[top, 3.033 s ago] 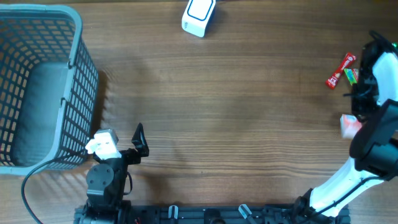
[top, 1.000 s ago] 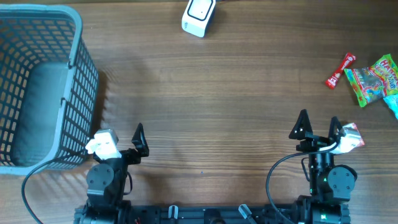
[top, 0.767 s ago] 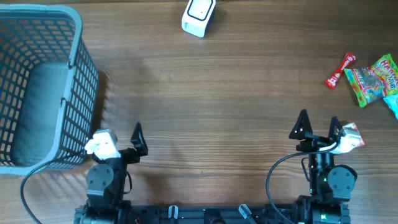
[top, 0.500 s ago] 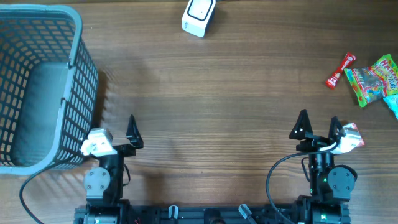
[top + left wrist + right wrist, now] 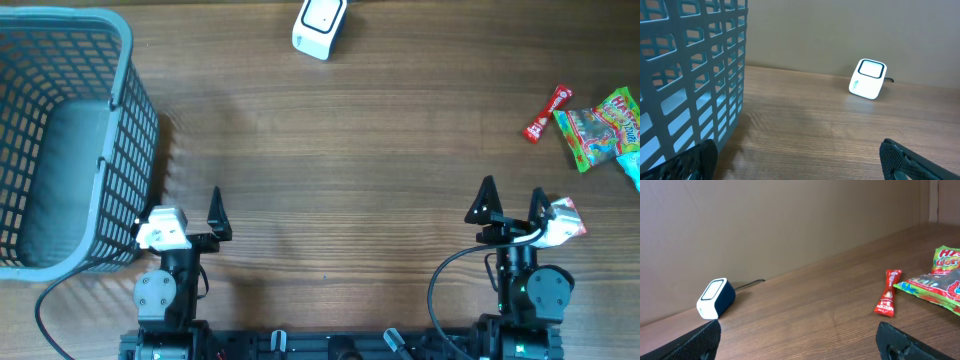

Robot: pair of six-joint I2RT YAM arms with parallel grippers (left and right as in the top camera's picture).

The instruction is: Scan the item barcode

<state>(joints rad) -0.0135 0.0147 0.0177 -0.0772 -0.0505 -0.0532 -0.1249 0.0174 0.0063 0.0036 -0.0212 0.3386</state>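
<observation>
Scanner (image 5: 320, 27) untouched — left fingers (image 5: 216, 203), right fingers (image 5: 487, 197) spread, apparently empty.

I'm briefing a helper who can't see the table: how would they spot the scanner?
Start at the grey basket on the table's left, then follow the far edge toward the middle. The scanner sits there alone: a small white rounded box with a dark-rimmed window. Unlike the colourful snack packs at far right, it is white with a dark blue back.

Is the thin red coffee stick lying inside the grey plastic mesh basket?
No, the thin red coffee stick lies on the wooden table, far across from the grey plastic mesh basket.
</observation>
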